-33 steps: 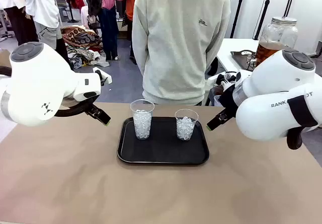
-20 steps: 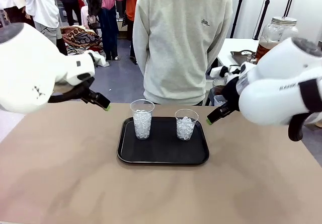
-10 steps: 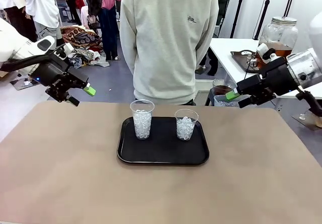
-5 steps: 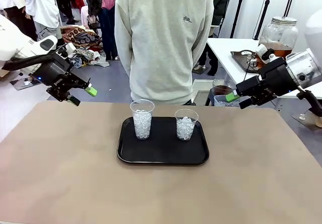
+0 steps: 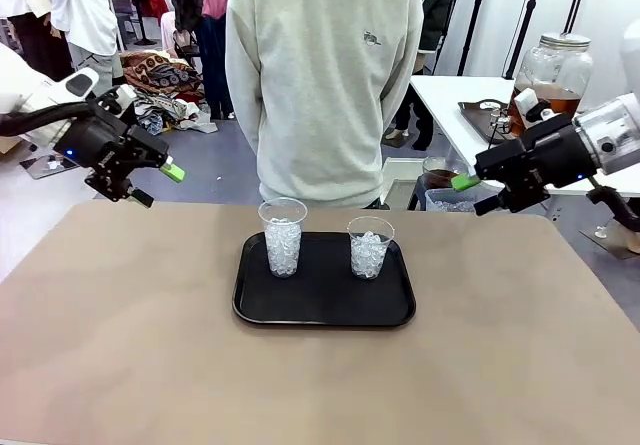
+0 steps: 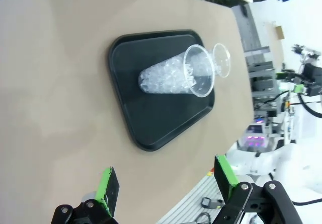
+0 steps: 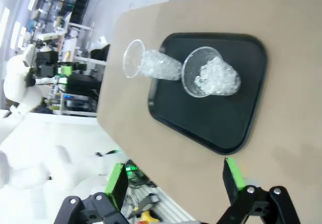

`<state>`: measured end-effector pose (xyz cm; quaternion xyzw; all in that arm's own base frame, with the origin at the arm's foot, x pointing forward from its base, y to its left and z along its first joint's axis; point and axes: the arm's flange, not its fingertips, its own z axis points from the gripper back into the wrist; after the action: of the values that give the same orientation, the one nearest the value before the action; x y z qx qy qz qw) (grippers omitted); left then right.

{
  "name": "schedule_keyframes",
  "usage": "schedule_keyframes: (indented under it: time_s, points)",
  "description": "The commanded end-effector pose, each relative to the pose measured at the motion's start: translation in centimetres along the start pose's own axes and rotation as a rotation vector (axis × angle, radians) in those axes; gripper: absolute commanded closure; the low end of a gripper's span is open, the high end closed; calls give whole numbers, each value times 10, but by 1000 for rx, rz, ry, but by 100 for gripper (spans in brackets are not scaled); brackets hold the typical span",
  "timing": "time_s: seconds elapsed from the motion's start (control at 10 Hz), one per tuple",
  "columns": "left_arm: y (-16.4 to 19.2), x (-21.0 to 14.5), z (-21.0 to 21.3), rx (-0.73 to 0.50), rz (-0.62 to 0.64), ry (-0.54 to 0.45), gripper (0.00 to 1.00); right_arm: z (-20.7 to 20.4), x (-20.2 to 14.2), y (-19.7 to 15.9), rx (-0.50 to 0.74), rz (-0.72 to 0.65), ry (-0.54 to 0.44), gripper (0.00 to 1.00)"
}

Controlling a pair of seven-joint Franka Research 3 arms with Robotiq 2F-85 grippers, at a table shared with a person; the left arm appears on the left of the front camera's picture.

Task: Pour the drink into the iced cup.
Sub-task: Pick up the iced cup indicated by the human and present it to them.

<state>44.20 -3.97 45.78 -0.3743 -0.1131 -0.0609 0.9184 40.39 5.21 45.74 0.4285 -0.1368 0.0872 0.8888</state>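
In the front view, two iced cups stand upright on a black tray [image 5: 320, 321] in the middle of the bench [image 5: 140, 355], the left cup [image 5: 283, 237] beside the right cup [image 5: 370, 249]. The left gripper [image 5: 157, 186] hangs above the bench's far left corner, jaws apart and empty. The right gripper [image 5: 472, 195] hangs above the far right corner, jaws apart and empty too. The drink [image 5: 566, 95], amber brown, sits in a big glass jar [image 5: 556, 57] on a white table past that right corner, so I think the right gripper is nearer to it. In the left wrist view, the jaws stand wide and the tray lies well ahead. In the right wrist view, the jaws stand wide too, and both cups ahead hold just ice.
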Motion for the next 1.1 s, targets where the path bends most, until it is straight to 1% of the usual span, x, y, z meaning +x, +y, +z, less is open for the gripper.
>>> schedule_keyframes:
  time_s: [0.0, 0.2, 0.4, 0.5, 0.7, 0.8, 1.0]
  points:
    - [13, 12, 6, -120, 10, 7, 0, 11, 15, -13, 100, -119, -20, 0]
    - [28, 17, 8, -203, 59, 16, 0, 15, 19, -33, 206, -196, -17, 0]
    - [45, 20, 5, -295, 108, 21, 0, 16, 22, -49, 280, -264, -28, 0]
    - [53, 20, 4, -342, 132, 22, 0, 14, 24, -56, 325, -298, -14, 0]
    - [69, 24, 1, -437, 150, 68, 0, 8, 26, -68, 395, -327, 25, 0]
    - [76, 26, -2, -491, 146, 118, 0, 5, 26, -72, 417, -335, 41, 0]
    - [84, 28, -6, -525, 150, 177, 0, -1, 26, -81, 421, -340, 71, 0]
